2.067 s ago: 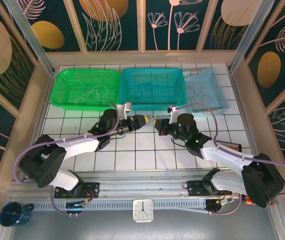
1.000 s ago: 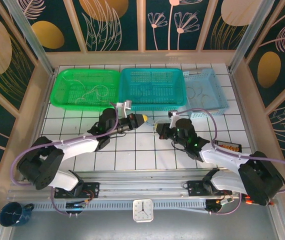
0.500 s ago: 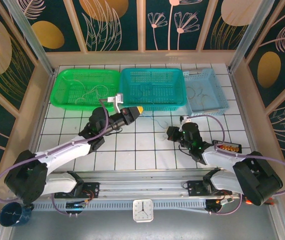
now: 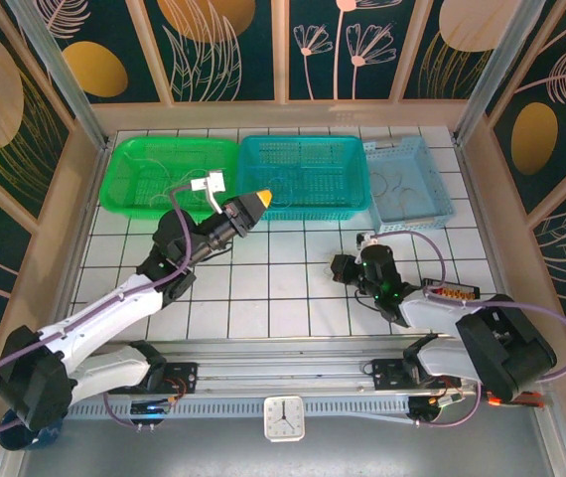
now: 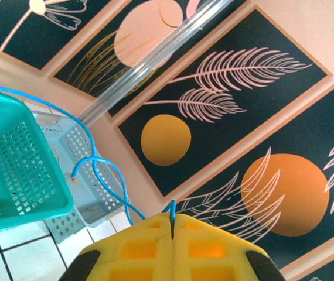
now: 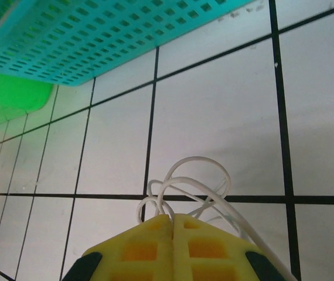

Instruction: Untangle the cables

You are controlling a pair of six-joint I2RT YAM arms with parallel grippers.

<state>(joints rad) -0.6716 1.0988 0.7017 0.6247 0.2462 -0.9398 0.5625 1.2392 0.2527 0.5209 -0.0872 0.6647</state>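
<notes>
1. Right gripper (image 6: 171, 221): nearest the arm bases, low over the white tiled table (image 4: 263, 288), in front of the teal basket (image 4: 303, 174) and right of its middle. Its yellow fingers are pressed together on a cream-white cable (image 6: 197, 158). The cable's small loops spring out just ahead of the tips and rest on the tile.
2. Left gripper (image 5: 172, 221): raised off the table at the front rim of the teal basket, toward its left half. Its fingers are clenched on a thread-thin blue cable (image 5: 96, 159). The cable leaves the seam between the pads and arcs toward the light-blue basket (image 5: 79, 193), which stands just right of the teal basket. It curls down to a loose end there.
3. Beyond the grippers: the green basket (image 4: 174, 174), touching the teal basket on its left, holds a few pale wires. The light-blue basket holds several thin curls. Their colours are too fine to tell from above.
4. Step in hand (judged): separation. Each arm holds one strand, and the two hands stand well apart. Whether the blue and white strands cross anywhere between them cannot be told.
5. Next move (judged): keep both grips firm and draw the strands clear of each other without snatching. Then lay each down apart. Wires this thin may slip from the pads or recoil into loops.
</notes>
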